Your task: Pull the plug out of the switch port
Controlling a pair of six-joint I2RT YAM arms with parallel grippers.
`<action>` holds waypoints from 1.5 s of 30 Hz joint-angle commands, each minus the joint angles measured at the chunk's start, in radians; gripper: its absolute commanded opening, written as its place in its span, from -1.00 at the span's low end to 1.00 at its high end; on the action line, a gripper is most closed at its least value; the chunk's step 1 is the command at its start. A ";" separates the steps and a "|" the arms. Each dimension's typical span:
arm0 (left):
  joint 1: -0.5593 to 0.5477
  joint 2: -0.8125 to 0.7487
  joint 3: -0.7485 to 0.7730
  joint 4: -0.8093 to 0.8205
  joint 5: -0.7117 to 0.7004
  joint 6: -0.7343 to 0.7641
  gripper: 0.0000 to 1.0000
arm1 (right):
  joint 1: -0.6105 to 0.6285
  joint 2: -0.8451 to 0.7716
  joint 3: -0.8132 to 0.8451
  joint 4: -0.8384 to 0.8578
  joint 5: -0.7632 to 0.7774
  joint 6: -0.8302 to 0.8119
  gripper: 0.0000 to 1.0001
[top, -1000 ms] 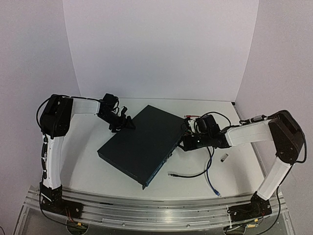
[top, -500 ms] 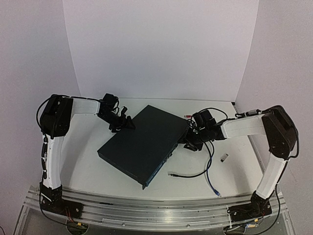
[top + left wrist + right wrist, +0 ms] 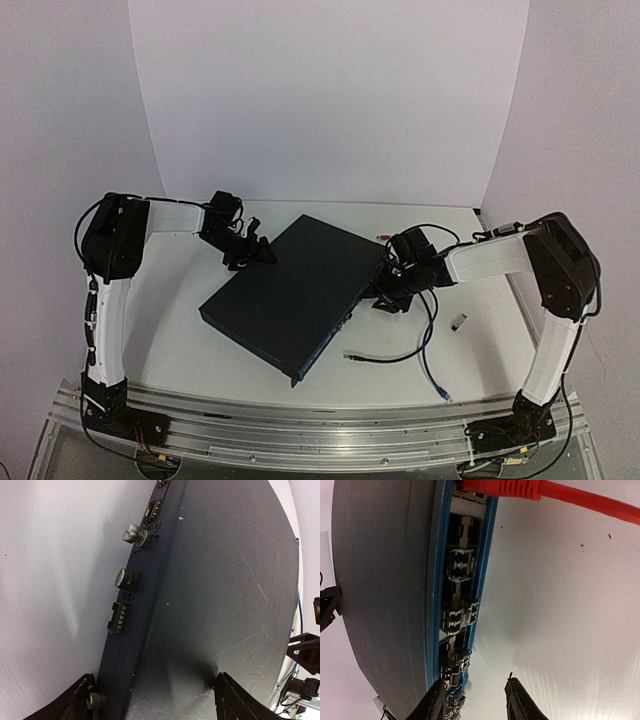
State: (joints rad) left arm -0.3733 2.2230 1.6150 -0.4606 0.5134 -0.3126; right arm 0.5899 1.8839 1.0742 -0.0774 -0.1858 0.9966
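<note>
The switch (image 3: 295, 292) is a flat dark navy box lying at an angle in the middle of the table. Its port face (image 3: 462, 580) has a blue frame and a row of metal sockets. A red plug (image 3: 500, 487) on a red cable (image 3: 590, 502) sits in a socket at the far end of that face, and it also shows in the top view (image 3: 384, 238). My right gripper (image 3: 475, 700) is open beside the port face, lower along the row, with nothing between its fingers. My left gripper (image 3: 155, 705) is open, straddling the switch's far left edge (image 3: 150, 605).
A black cable (image 3: 385, 355) and a blue cable (image 3: 428, 365) lie loose on the table right of the switch. A small silver part (image 3: 458, 322) lies beside them. White walls stand at the back and sides.
My right gripper has turned beside the switch's port face. The left arm and the switch have not moved.
</note>
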 commanded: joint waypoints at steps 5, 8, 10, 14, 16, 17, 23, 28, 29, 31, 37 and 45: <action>-0.013 0.051 -0.022 -0.050 -0.079 0.018 0.60 | -0.002 0.032 0.057 -0.008 -0.008 0.005 -0.24; -0.013 0.051 -0.020 -0.051 -0.079 0.018 0.60 | -0.002 0.037 0.060 -0.008 -0.002 0.001 -0.25; -0.013 0.050 -0.020 -0.052 -0.081 0.019 0.60 | -0.002 0.040 0.059 -0.008 0.000 -0.001 -0.27; -0.013 0.050 -0.020 -0.052 -0.081 0.020 0.60 | -0.002 0.047 0.055 -0.008 0.005 -0.004 -0.35; -0.013 0.052 -0.020 -0.052 -0.081 0.020 0.60 | -0.002 0.053 0.055 -0.009 0.004 -0.004 -0.36; -0.013 0.051 -0.020 -0.052 -0.081 0.018 0.60 | -0.002 0.056 0.055 -0.008 0.003 -0.001 -0.36; -0.013 0.049 -0.024 -0.050 -0.083 0.018 0.60 | -0.003 0.063 0.050 -0.009 0.003 -0.004 -0.42; -0.013 0.047 -0.024 -0.053 -0.092 0.017 0.60 | -0.002 0.050 0.013 -0.021 0.004 -0.002 -0.45; -0.013 0.047 -0.023 -0.053 -0.092 0.017 0.60 | -0.002 0.048 0.004 -0.025 0.004 -0.002 -0.46; -0.013 0.047 -0.021 -0.053 -0.094 0.017 0.60 | -0.002 0.040 -0.014 -0.034 0.011 -0.002 -0.47; -0.013 0.050 -0.017 -0.056 -0.092 0.015 0.60 | -0.002 0.010 -0.058 -0.046 0.035 -0.001 -0.55; -0.013 0.051 -0.017 -0.057 -0.092 0.013 0.60 | -0.001 0.015 -0.065 -0.051 0.031 -0.006 -0.55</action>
State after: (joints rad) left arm -0.3733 2.2230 1.6150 -0.4610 0.5130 -0.3130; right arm 0.5879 1.8951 1.0182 -0.0615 -0.1711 0.9951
